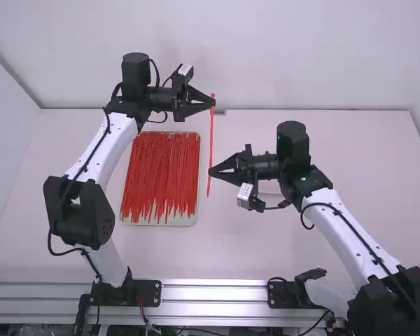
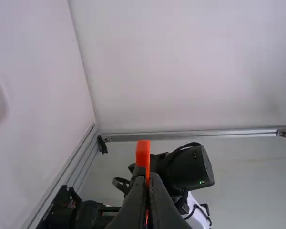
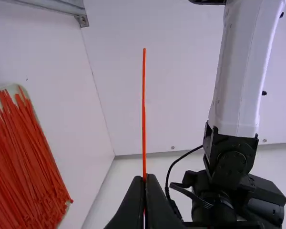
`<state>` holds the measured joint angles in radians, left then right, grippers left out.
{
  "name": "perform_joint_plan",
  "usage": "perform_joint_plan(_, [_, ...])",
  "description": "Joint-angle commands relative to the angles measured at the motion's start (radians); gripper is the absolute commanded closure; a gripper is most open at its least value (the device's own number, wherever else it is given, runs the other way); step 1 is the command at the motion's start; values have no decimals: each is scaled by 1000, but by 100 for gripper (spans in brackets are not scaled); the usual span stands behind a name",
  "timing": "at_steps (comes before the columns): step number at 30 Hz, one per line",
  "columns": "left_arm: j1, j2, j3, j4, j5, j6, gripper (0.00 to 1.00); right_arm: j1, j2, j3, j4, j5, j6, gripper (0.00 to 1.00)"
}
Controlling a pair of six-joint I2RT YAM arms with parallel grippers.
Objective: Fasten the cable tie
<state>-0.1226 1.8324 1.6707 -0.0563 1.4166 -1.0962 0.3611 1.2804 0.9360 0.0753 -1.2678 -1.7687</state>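
A single red cable tie [image 1: 211, 136] is stretched nearly level above the table, held at both ends. My left gripper [image 1: 208, 105] is shut on its back end, just next to the square head [image 2: 143, 151], which sticks out past the fingertips. My right gripper [image 1: 211, 170] is shut on the strap's front part, with a short tail [image 1: 208, 189] poking out past it. In the right wrist view the thin strap [image 3: 144, 109] runs straight away from the closed right gripper [image 3: 144, 180]. In the left wrist view my left gripper [image 2: 145, 180] pinches the tie.
A flat tray [image 1: 196, 137] with dozens of loose red cable ties [image 1: 161, 178] lies on the table left of the held tie, under the left arm. The same pile of ties [image 3: 19, 167] appears in the right wrist view. White walls enclose the table at the back and left.
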Motion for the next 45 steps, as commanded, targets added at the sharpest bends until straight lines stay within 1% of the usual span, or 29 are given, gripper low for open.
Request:
perform_joint_plan(1, [-8, -16, -10, 4, 0, 33, 98, 10, 3, 26, -2, -17, 44, 100])
perform_joint_plan(9, [-6, -16, -10, 13, -19, 47, 98, 12, 3, 26, -6, -18, 45, 100])
perform_joint_plan(15, [-2, -16, -10, 5, -19, 121, 98, 13, 3, 26, -1, -17, 106, 100])
perform_joint_plan(19, [-3, -16, -10, 10, -23, 219, 98, 12, 3, 26, -1, -17, 161, 100])
perform_joint_plan(21, [-2, -16, -10, 11, -22, 305, 98, 12, 3, 26, 0, -14, 219, 100])
perform_joint_plan(22, [2, -16, -10, 11, -22, 369, 98, 12, 3, 26, 0, -15, 282, 100])
perform_joint_plan(24, [7, -16, -10, 11, -22, 430, 98, 13, 3, 26, -1, -15, 357, 100])
perform_joint_plan(26, [18, -16, -10, 10, -18, 524, 98, 13, 3, 26, 0, -39, 541, 100])
perform_joint_plan(27, [19, -16, -10, 10, -19, 535, 98, 13, 3, 26, 1, -43, 570, 100])
perform_joint_plan(29, [18, -16, -10, 6, -19, 604, 98, 12, 3, 26, 0, -58, 799, 100])
perform_joint_plan(30, [21, -16, -10, 6, -19, 621, 98, 12, 3, 26, 3, -53, 874, 100])
perform_joint_plan(35, [13, -16, -10, 3, -18, 669, 98, 4, 3, 26, 69, 53, 1131, 100])
perform_joint_plan(36, [10, -16, -10, 3, -19, 671, 98, 5, 3, 26, 98, 98, 1205, 100])
perform_joint_plan(38, [13, -16, -10, 2, -19, 671, 98, 14, 3, 26, 146, 116, 1249, 100])
perform_joint_plan(40, [11, -16, -10, 2, -19, 671, 98, 20, 3, 26, 166, 97, 1244, 100])
perform_joint_plan(44, [10, -16, -10, 2, -19, 679, 98, 3, 3, 26, 184, -131, 1119, 100])
perform_joint_plan(45, [14, -16, -10, 2, -18, 679, 98, -5, 3, 26, 184, -166, 1109, 100])
